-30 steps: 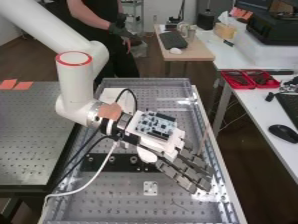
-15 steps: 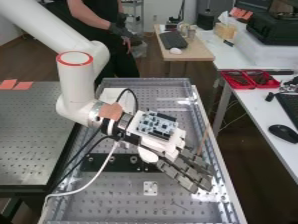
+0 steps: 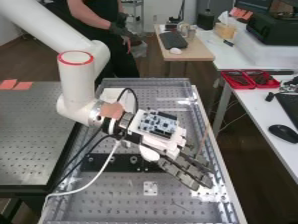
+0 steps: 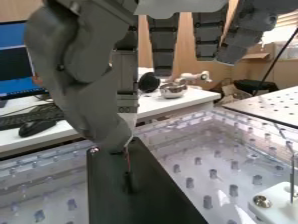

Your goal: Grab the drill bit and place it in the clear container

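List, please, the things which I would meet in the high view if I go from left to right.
Orange notes → robot's hand → red trays → black computer mouse.

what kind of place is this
Probably a robotics lab or workshop: a white robot arm with a bare circuit board mounted on it, and a perforated metal bench top alongside.
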